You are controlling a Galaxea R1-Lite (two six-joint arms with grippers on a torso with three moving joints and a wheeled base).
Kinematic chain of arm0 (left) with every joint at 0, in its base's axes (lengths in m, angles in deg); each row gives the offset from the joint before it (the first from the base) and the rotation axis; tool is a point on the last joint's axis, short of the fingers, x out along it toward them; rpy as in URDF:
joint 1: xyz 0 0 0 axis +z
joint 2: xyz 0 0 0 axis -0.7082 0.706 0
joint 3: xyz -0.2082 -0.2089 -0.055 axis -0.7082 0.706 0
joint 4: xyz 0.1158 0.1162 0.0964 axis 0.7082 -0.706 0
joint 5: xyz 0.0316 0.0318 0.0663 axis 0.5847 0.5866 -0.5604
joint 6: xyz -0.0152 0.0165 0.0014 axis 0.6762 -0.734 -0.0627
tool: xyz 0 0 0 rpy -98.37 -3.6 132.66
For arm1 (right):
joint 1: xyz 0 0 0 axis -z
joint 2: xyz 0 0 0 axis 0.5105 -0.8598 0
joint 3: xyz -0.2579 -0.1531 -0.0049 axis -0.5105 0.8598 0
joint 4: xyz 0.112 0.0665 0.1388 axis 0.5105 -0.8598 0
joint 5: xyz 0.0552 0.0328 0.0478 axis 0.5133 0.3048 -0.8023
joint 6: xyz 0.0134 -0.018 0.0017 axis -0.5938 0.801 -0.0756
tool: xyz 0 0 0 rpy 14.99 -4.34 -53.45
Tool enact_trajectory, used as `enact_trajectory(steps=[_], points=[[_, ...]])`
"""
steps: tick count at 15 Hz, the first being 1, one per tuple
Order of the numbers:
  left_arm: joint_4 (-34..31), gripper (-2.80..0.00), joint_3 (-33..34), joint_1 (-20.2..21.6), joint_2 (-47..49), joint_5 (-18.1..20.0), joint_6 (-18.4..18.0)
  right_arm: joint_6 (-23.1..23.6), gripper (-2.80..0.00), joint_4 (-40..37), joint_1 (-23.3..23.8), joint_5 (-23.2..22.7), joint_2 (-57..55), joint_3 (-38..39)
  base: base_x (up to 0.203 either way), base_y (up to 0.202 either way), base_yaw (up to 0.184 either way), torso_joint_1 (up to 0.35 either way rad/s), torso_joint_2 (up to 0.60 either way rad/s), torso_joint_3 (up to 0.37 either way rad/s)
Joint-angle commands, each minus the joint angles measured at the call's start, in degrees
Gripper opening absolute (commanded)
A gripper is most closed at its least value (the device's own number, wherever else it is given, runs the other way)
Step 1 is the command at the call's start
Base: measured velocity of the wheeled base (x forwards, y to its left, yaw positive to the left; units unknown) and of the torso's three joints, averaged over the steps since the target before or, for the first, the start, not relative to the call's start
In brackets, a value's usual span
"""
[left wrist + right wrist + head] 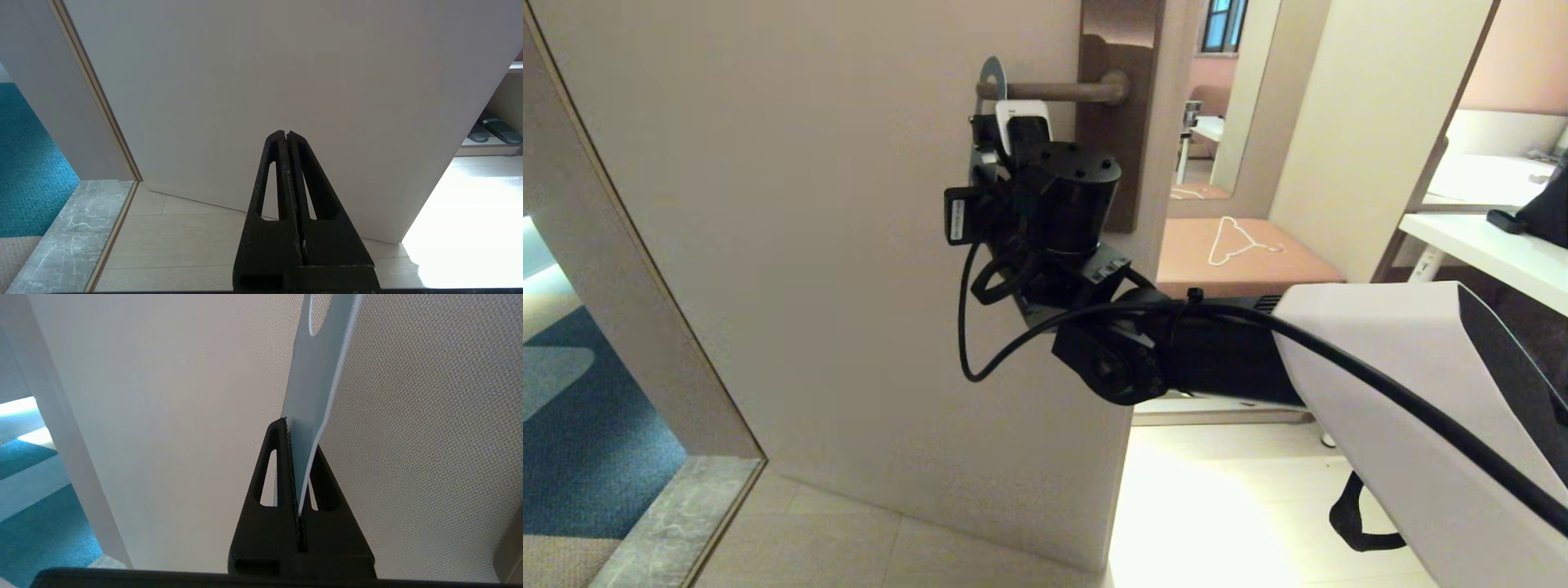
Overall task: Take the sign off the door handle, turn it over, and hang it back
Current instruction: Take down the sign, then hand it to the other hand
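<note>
1 sign (991, 82), 1 handle (1054, 91), 2 arms, only the right one at work.

Head view: sign seen edge-on, its oval hole around the free end of the handle, card hanging down beside the door. Long axis of sign vertical; long axis of handle horizontal, free end pointing left. Right end effector (996, 151) directly below the handle, reaching upward, so the sign runs straight up from its tips. 1 white coat hanger (1237, 239) on a bench (1298, 261) in the room beyond, not involved.

Left wrist view: left end effector (287, 134) clenched on nothing, parked low, facing the bare door, well apart from the handle.

Right wrist view: right end effector (300, 435) clamped on the lower part of the sign (316, 388); hole at the far end. Judgement: the next move runs along the handle axis, sliding the hole off the free end.
</note>
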State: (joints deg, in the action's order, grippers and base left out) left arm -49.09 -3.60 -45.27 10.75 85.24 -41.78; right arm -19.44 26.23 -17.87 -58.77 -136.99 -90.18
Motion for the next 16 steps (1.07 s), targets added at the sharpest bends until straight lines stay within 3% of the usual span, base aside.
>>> enact_trajectory(steps=[1, 9, 14, 16], points=[[0.0, -2.8, 0.0, 0.0, 0.0, 0.0, 0.0, 0.2, -2.8, -1.0, 0.2, 0.0, 0.2, -0.3, 0.0, 0.0, 0.0, 0.0, 0.0, 0.0], [0.0, -2.8, 0.0, 0.0, 0.0, 0.0, 0.0, 2.3, -2.8, -1.2, 0.2, -8.5, 0.3, -0.8, 0.0, 0.0, 0.0, 0.0, 0.0, 0.0], [0.0, -2.8, 0.0, 0.0, 0.0, 0.0, 0.0, 2.2, -2.8, -1.1, 0.2, -9.0, 0.7, -0.7, 0.0, 0.0, 0.0, 0.0, 0.0, 0.0], [0.0, -2.8, 0.0, 0.0, 0.0, 0.0, 0.0, 2.0, -2.8, -1.4, 0.2, -11.2, 2.1, -0.1, 0.0, 0.0, 0.0, 0.0, 0.0, 0.0]])
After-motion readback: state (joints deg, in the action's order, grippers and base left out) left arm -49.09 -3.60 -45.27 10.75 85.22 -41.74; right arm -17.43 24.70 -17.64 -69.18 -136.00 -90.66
